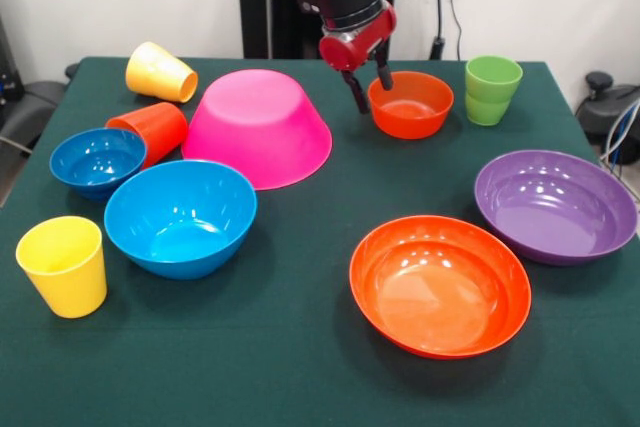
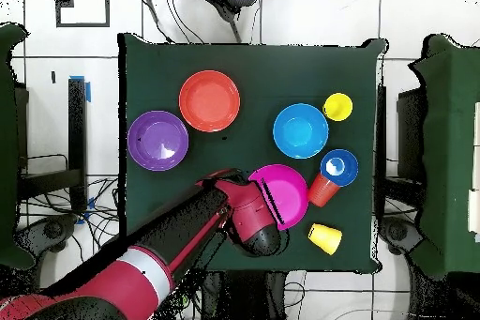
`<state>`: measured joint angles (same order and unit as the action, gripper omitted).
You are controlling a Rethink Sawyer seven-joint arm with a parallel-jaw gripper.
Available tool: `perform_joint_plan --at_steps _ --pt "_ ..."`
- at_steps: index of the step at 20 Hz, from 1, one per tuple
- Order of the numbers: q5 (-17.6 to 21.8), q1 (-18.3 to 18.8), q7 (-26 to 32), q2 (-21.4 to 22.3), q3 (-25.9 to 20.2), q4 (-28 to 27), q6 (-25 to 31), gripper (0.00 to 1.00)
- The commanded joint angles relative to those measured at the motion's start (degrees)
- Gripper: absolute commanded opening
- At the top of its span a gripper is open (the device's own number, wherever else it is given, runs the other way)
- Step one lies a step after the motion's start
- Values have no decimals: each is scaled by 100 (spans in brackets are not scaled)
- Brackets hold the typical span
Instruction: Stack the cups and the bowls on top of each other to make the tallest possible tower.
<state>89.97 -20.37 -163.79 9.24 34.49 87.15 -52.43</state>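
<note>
Table point(image 1: 300, 367): covered in dark green cloth.
Beside gripper point(image 1: 369, 88): small orange bowl point(image 1: 410, 105), overturned pink bowl point(image 1: 258, 127).
Farther off: purple bowl point(image 1: 555, 205), yellow cup point(image 1: 64, 265).

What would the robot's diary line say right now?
pincer: open at small orange bowl rim | large pink bowl: upside down, alone | tower: not started

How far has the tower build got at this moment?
Nothing is stacked yet. The large pink bowl sits upside down, a likely base. The gripper is open at the small orange bowl, its fingers straddling the near rim. All cups and other bowls remain separate on the table.
</note>
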Motion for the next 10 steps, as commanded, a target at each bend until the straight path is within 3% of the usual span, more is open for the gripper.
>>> perform_joint_plan --at_steps 1,10 --pt "-341 109 -693 -460 -825 -48 847 100" --pt "-364 186 -396 -533 -877 -78 877 100"
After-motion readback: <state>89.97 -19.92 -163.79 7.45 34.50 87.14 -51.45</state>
